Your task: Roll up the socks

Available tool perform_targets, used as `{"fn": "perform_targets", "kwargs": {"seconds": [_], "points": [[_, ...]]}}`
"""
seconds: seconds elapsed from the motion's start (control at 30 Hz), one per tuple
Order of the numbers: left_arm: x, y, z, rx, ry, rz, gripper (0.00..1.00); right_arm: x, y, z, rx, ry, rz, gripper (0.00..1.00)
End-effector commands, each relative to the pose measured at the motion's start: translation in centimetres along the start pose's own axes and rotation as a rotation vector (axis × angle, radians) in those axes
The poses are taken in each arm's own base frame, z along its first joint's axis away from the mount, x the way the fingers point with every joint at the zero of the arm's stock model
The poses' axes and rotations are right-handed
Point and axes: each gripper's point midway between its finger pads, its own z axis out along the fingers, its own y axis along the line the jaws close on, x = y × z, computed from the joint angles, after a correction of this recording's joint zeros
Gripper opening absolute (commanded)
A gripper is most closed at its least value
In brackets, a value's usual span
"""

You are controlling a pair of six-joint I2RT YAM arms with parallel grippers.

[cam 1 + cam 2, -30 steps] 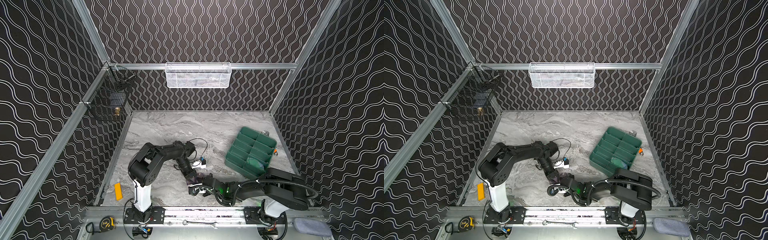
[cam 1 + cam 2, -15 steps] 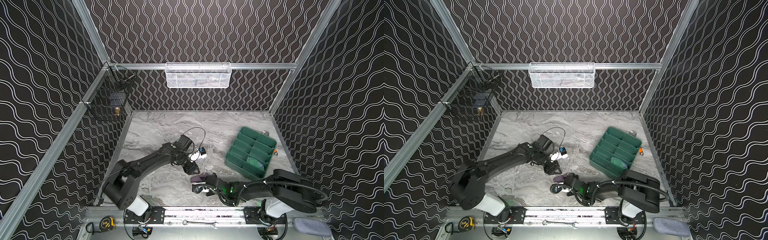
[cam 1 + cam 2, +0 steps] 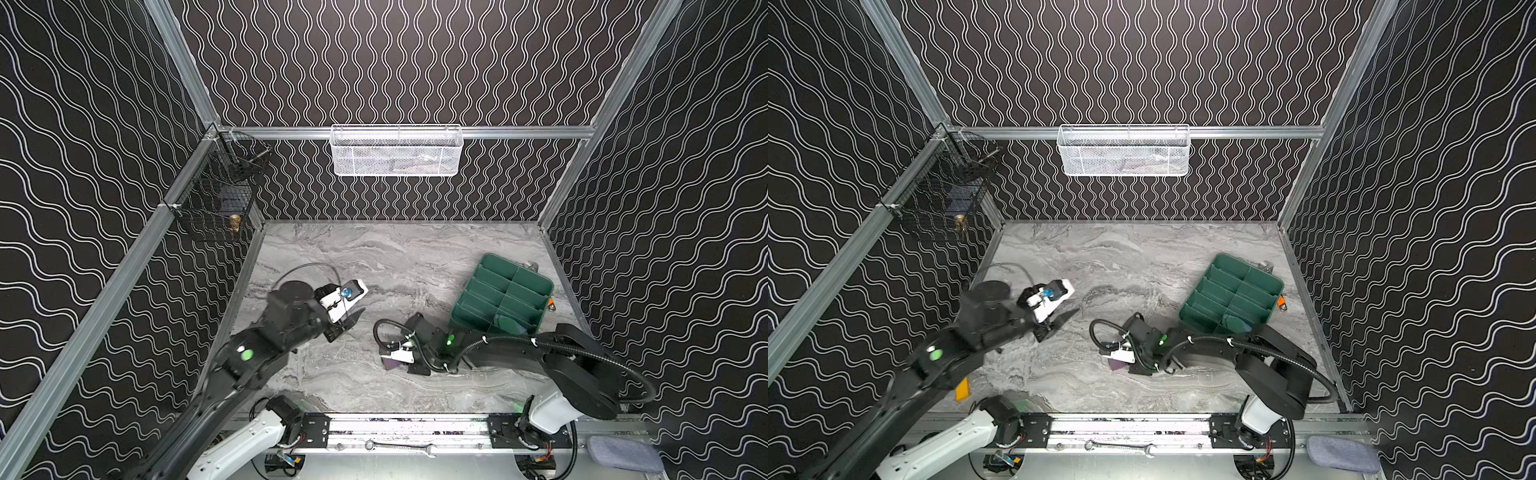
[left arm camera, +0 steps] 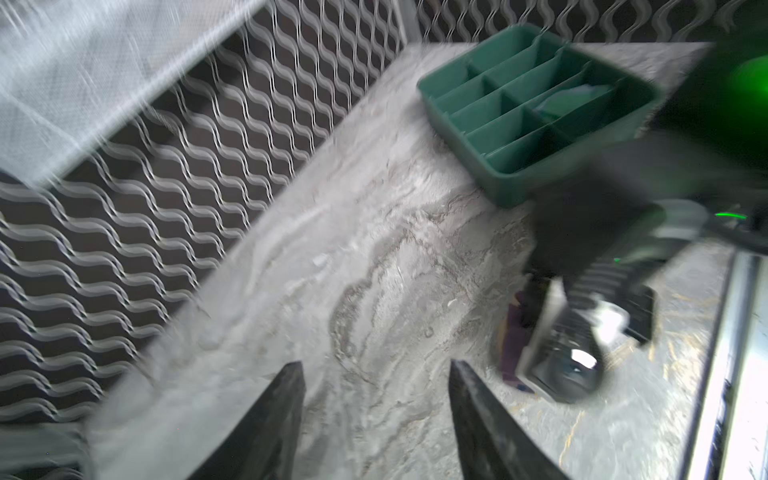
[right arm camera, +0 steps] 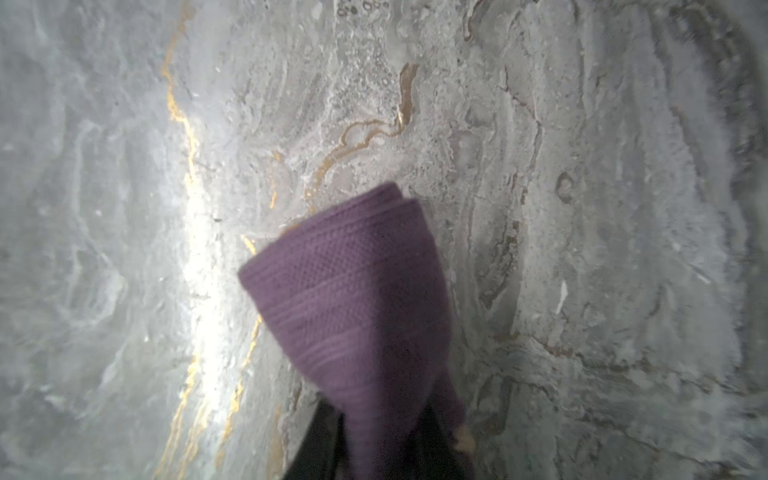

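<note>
Nearest, the right gripper (image 5: 374, 442) is clamped on the purple sock (image 5: 353, 299), down at the marble worktop (image 3: 374, 257). Further back and well apart, the left gripper (image 4: 374, 365) hangs released, jaws spread and empty. Beyond, the green tray (image 3: 536, 286) holds a blue-green bundle (image 3: 509, 324) in a near compartment.

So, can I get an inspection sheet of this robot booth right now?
Surface: grey marble-look tabletop.
Job's things: purple sock, not yet rolled, in right gripper; bluish item in green tray, possibly the other sock.
Clutter: wrench on front rail; grey cloth pad.
Grippers: left gripper open, empty; right gripper shut on purple sock.
Cables: thin cable arching over left wrist; ribbed hose looping by right wrist.
Surroundings: wavy-patterned walls; white mesh basket; black wire basket.
</note>
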Motion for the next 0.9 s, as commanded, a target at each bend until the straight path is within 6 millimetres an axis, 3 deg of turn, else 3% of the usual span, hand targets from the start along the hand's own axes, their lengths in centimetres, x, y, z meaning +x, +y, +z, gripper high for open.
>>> {"fn": "perform_targets", "kwargs": {"seconds": [0.0,0.07,0.27,0.43,0.57,0.7,0.87], "points": [[0.2,-3.5,-2.2,0.237,0.066,0.157,0.53,5.5,4.1,-0.3,-0.261,0.238,0.15,0.0],[0.7,-3.9,-2.3,0.306,0.151,0.174,0.51,5.5,3.2,0.0,-0.266,0.258,0.175,0.0],[2.1,-6.6,0.9,0.329,0.215,0.336,0.54,5.2,0.8,0.6,-0.292,0.272,0.203,0.0],[5.8,-12.0,4.9,0.371,0.35,0.529,0.55,5.7,-0.9,1.4,-0.305,0.301,0.214,0.0],[8.2,-15.1,8.5,0.358,0.458,0.627,0.54,6.2,-2.1,1.8,-0.31,0.324,0.22,0.0],[9.5,-16.3,12.2,0.314,0.488,0.614,0.59,6.1,-2.9,2.0,-0.311,0.313,0.214,0.0],[11.5,-17.1,15.4,0.298,0.504,0.588,0.63,6.1,-3.1,2.1,-0.327,0.304,0.202,0.0]]}}
